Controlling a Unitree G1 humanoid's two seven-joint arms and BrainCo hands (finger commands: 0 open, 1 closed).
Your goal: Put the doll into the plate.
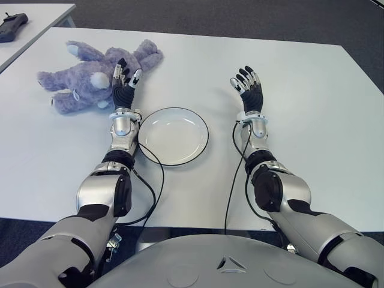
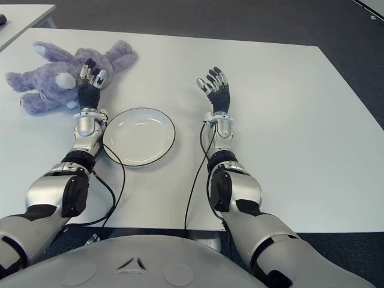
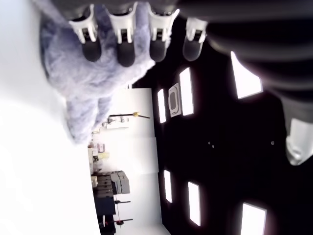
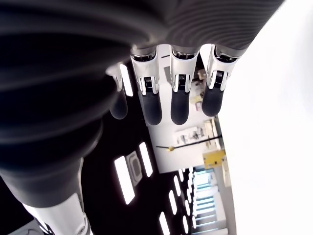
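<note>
The white table [image 1: 312,120] fills most of what I see from here, with a second table [image 1: 36,24] off at the far left corner carrying a dark handset [image 1: 12,27]. The doll [image 1: 84,75], a purple plush animal, sprawls on its side on the far left of the table, beyond and left of the plate [image 1: 174,136]. It looks light, soft and squashy, nothing to break, so I'd take it round the fat body rather than a floppy limb. The plate sits bare and nothing lies between it and the doll. The left hand [image 1: 125,84] hovers at the doll's near edge, fingers spread, holding nothing. The right hand [image 1: 248,89], also open and empty, shows right of the plate.
</note>
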